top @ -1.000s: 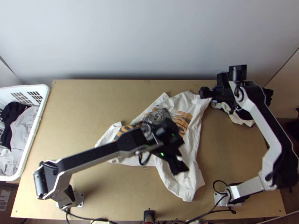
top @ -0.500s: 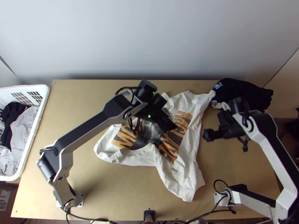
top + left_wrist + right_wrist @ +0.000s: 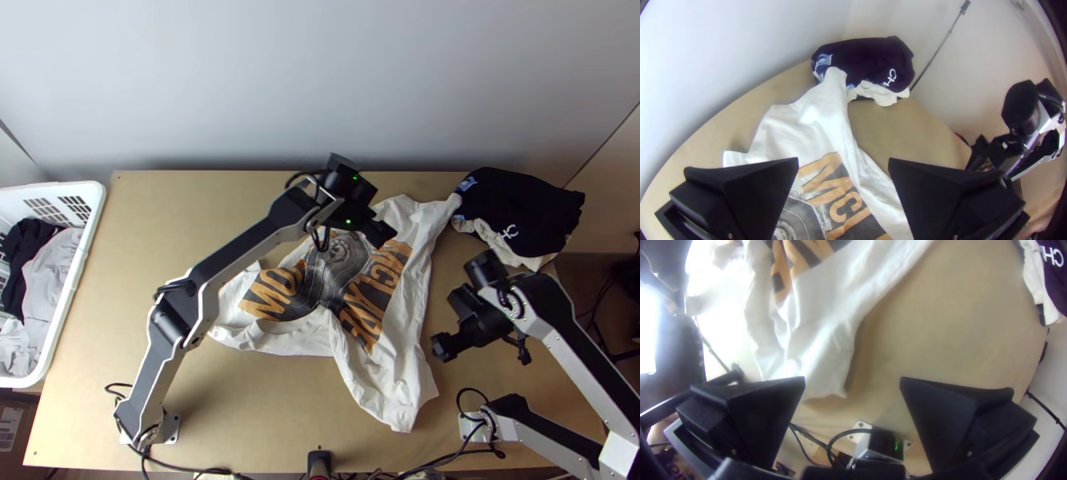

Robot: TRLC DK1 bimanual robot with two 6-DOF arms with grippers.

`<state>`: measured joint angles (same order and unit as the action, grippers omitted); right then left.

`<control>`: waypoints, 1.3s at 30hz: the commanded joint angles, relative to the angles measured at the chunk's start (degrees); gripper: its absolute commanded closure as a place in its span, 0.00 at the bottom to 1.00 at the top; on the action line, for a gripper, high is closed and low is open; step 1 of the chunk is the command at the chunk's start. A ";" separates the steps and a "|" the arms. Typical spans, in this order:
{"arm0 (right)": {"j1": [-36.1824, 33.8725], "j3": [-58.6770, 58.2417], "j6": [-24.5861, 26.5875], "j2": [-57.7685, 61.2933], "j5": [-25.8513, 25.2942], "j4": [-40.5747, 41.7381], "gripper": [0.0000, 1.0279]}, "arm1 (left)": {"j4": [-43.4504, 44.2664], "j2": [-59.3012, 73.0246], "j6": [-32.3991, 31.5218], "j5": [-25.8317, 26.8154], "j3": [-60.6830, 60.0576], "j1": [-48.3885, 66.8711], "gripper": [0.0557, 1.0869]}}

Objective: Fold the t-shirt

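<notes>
Both tools released: left tool (image 3: pixel 843 164) spread wide over the shirt's far part, right tool (image 3: pixel 852 382) spread wide too, just off its right side by the near part. From my left tool, the t-shirt (image 3: pixel 376 308) lies below and mostly toward the near edge; from my right one, leftward. Left arm nearer the far corner, right arm nearer the near corner. Shirt's right-hand stretch runs far to near; one corner points far right to the dark clothes (image 3: pixel 524 212), the other to the near edge, and a wide lobe goes left. Printed side up, rumpled, not squared, mid-right of the surface (image 3: pixel 180 240). Can't tell collar from hem. Looks like straightening comes first; gripping mid-print would likely bunch it. White basket (image 3: pixel 74 300) with clothes, far left.
</notes>
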<state>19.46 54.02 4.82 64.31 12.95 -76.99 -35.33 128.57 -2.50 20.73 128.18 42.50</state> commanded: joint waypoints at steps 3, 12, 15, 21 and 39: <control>8.40 -2.52 1.16 5.03 0.58 -2.73 0.04 | 7.91 8.45 0.13 -5.26 2.78 1.80 0.05; 11.83 -2.69 0.98 7.93 1.99 -3.52 0.04 | 9.32 11.44 -0.05 -7.99 2.78 -4.18 0.05; 11.83 -2.52 0.89 9.16 1.99 -3.52 0.04 | 10.37 11.61 0.04 -8.16 3.48 -7.87 0.05; 12.53 -2.43 0.89 10.13 1.99 -3.52 0.04 | 10.20 12.67 3.03 -10.62 3.57 -10.77 0.05; 13.41 -1.29 0.19 10.66 2.78 -3.43 0.04 | 2.90 15.39 4.88 -13.52 3.04 -10.51 0.10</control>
<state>32.47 52.25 5.08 74.52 15.70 -80.38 -30.24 143.24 1.56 7.94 131.35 32.12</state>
